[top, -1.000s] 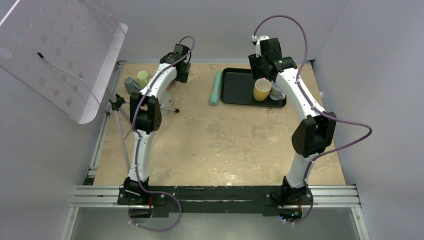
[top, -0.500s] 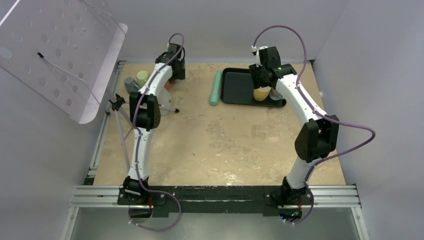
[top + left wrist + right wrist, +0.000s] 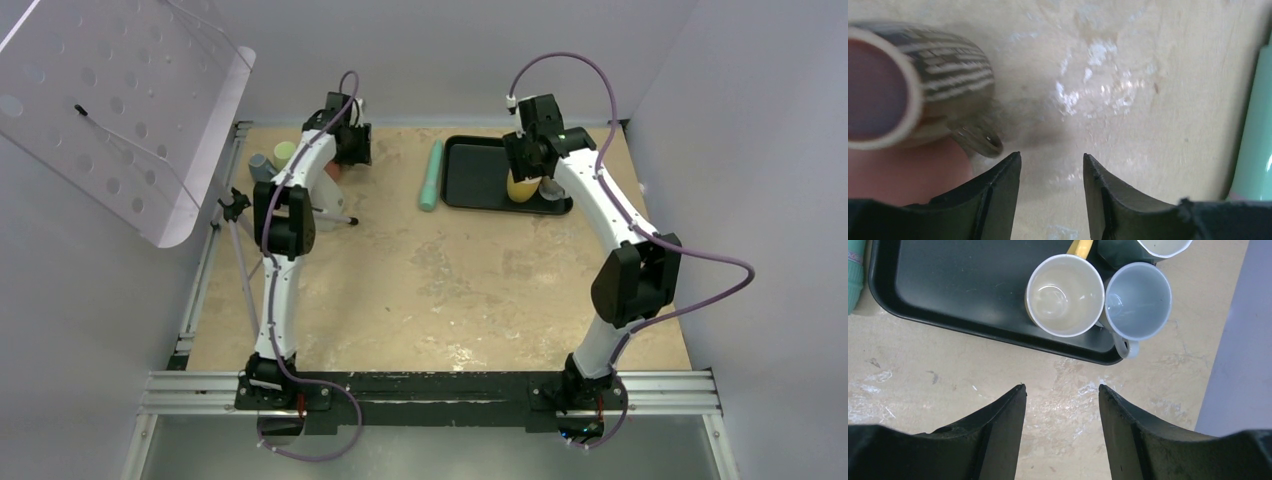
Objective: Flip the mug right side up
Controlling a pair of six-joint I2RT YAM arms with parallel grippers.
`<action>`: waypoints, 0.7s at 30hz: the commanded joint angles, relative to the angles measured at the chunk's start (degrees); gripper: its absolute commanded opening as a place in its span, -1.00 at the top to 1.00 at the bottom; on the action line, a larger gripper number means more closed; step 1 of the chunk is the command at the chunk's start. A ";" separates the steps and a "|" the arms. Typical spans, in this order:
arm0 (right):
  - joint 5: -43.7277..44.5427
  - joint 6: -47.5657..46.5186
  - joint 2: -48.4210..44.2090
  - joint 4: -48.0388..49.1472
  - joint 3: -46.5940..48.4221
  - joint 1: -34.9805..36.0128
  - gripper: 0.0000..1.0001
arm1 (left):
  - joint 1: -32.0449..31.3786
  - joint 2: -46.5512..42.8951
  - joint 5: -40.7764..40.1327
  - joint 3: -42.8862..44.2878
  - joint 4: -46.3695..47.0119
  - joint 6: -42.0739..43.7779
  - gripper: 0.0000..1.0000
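Note:
In the left wrist view a striped mug point(image 3: 943, 80) stands at the upper left, its handle point(image 3: 975, 140) pointing toward my fingers. Its end facing the camera is a dark maroon disc with a cream ring; it is blurred, so I cannot tell base from mouth. My left gripper point(image 3: 1050, 157) is open and empty, its left fingertip just beside the handle. A pink object point(image 3: 903, 172) lies below the mug. My right gripper point(image 3: 1062, 387) is open and empty over bare table, just in front of the black tray point(image 3: 948, 290).
On the tray stand a yellow mug point(image 3: 1065, 295), a pale blue mug point(image 3: 1138, 301) and a dark green mug point(image 3: 1118, 251), mouths up. A teal cylinder point(image 3: 431, 175) lies left of the tray. A green cup point(image 3: 285, 152) and a grey cup point(image 3: 260, 165) sit at the back left.
My left gripper has moved down beside the mugs at the back left. My right gripper has come nearer over the tray's front, now covering most of the yellow mug from above.

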 commanded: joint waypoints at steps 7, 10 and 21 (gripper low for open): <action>2.20 -0.50 -3.95 1.30 -1.22 -0.04 -0.17 | -1.64 -12.36 3.08 -2.60 4.27 26.30 -0.36; 2.44 -0.50 -4.44 1.95 -2.85 -0.01 -0.17 | -1.70 -8.97 -5.00 3.85 0.62 36.53 -0.74; 0.04 0.24 -5.11 2.74 -5.48 -0.02 -0.16 | -1.32 0.63 -14.34 10.36 0.43 51.52 -0.97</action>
